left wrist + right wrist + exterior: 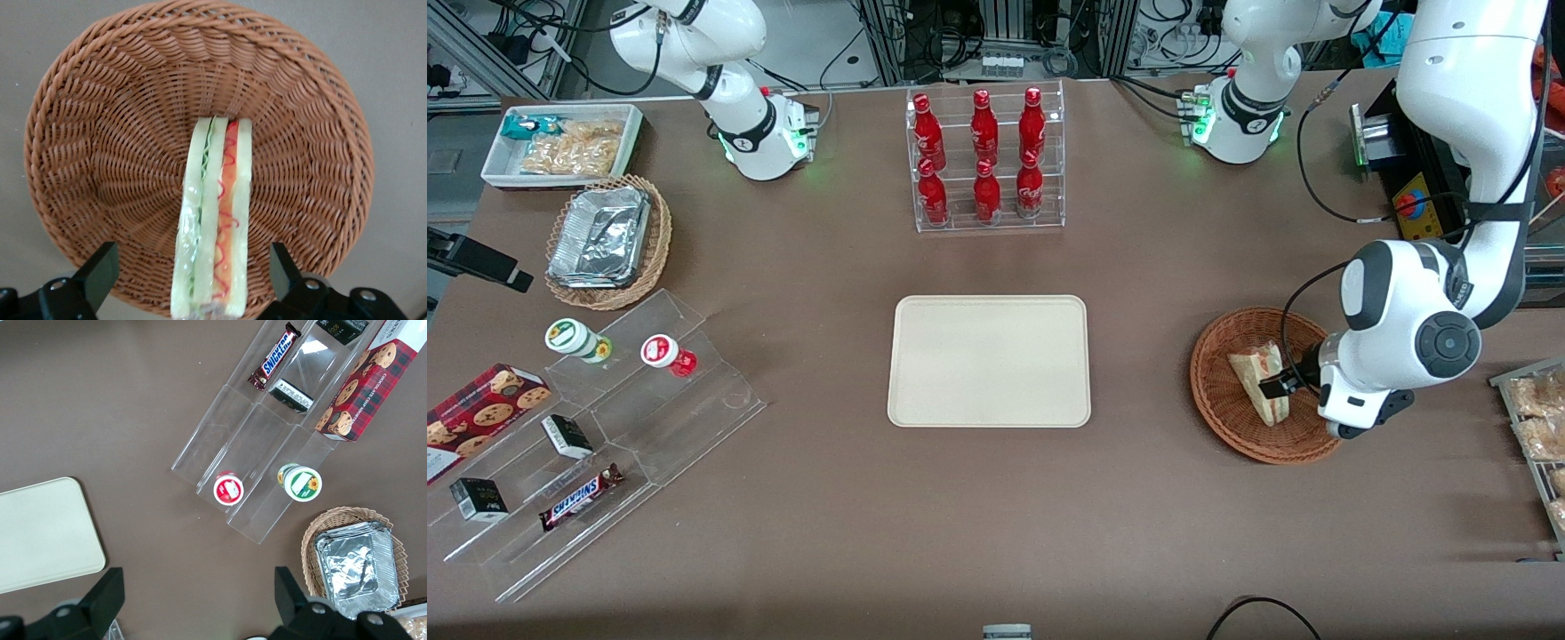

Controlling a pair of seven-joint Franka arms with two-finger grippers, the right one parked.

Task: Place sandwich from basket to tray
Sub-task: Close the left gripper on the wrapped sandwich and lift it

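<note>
1. Woven reddish-brown wicker, round and shallow, the basket [1232, 404] is my landmark. The sandwich, a small triangular wedge of white bread in clear wrap [1260, 382], sits propped inside it.
2. The left arm's black two-finger gripper [189, 283] hangs low over the basket with its fingers spread wide on either side of the wedge, holding nothing.
3. I'd close gently on the flat bread faces, then lift straight clear of the basket rim.
4. The flat rectangular cream plastic tray [989, 361] lies well apart from the basket, toward the parked arm's end.
5. Red and green filling stripes run along the wedge's edge.
</note>
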